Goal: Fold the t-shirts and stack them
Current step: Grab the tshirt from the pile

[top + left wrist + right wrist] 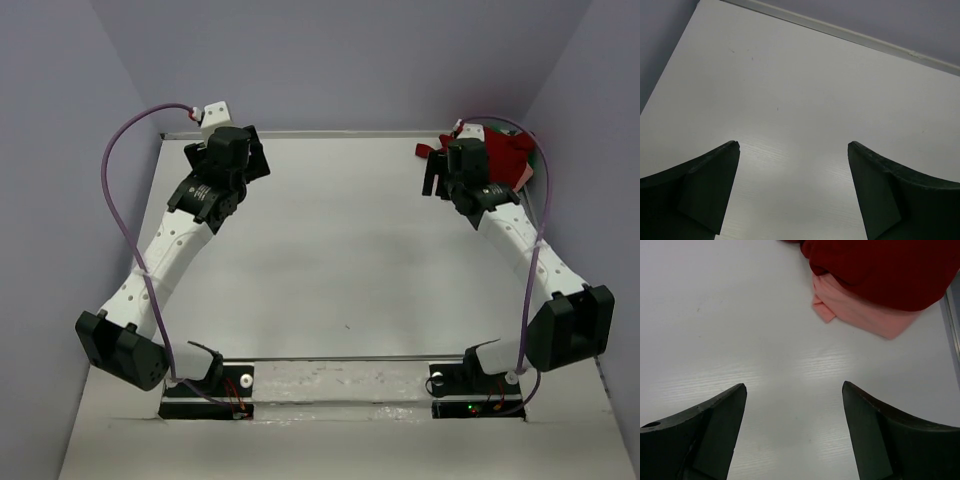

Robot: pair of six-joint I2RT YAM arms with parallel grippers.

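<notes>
The t-shirts lie bunched in a pile at the table's far right corner. The dark red one [505, 155] [880, 270] is on top, with the salmon pink one [860, 315] sticking out from under it. A thin green edge [536, 165] shows on the pile's right side. My right gripper [435, 178] [794, 385] stands open just left of the pile, over bare table and apart from the cloth. My left gripper [255, 152] [793, 144] is open at the far left, with only white table between its fingers.
The small white piece on my left wrist is near the far left corner. A raised rail [840, 32] runs along the table's back edge under the purple walls. Purple cables [125, 230] loop beside each arm. The arm bases [205, 385] are at the near edge.
</notes>
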